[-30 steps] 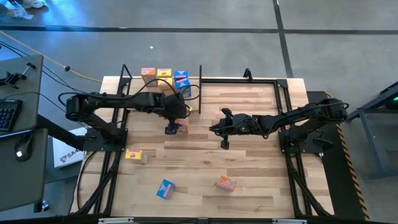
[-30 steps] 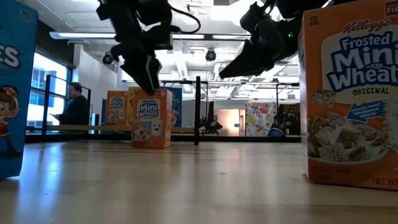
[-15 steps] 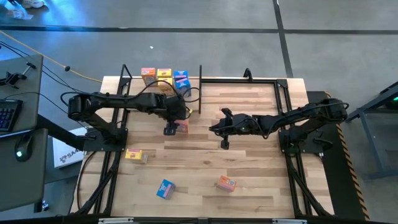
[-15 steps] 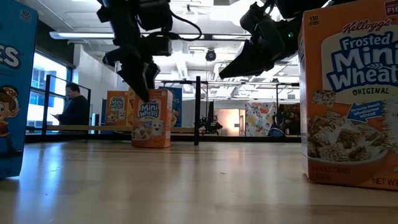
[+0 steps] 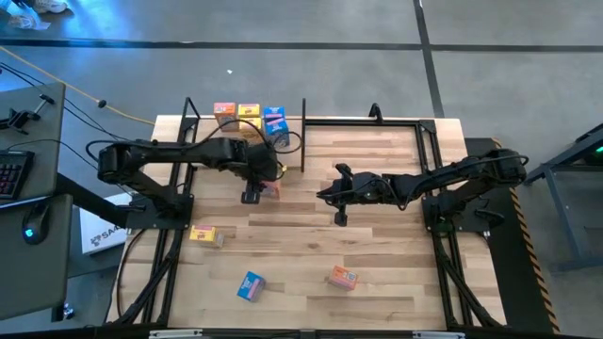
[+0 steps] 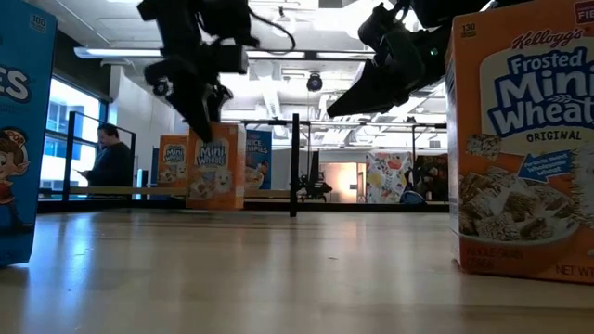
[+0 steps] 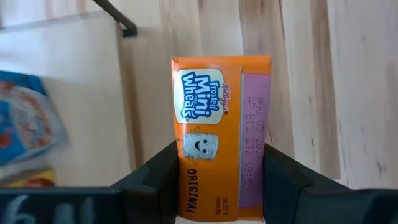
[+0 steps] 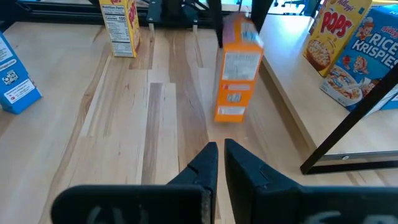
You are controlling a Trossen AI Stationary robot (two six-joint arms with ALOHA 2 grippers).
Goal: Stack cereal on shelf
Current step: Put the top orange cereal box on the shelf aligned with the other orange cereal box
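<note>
Cereal, here an orange Frosted Mini-Wheats box, sits clamped between the two dark fingers of the left pincer, which grip its long side faces near the lower end. In the low view the box hangs at left of centre, seemingly just clear of the tabletop. It looks like thin, light cardboard: stiff along the edges, easily dented on the broad faces, and a little slick on the print, so a gentle squeeze across the narrow sides seems the safest hold. In the high view the left pincer lies left of centre, its arm stretching flat from the left edge, just below the shelf. Orange, yellow and blue boxes already stand there in a row at upper left. The right pincer waits right of centre, fingers nearly closed on nothing, pointing toward the held box. Three more boxes lie on the tabletop lower in the high view: a yellow one, a blue one and an orange one.
</note>
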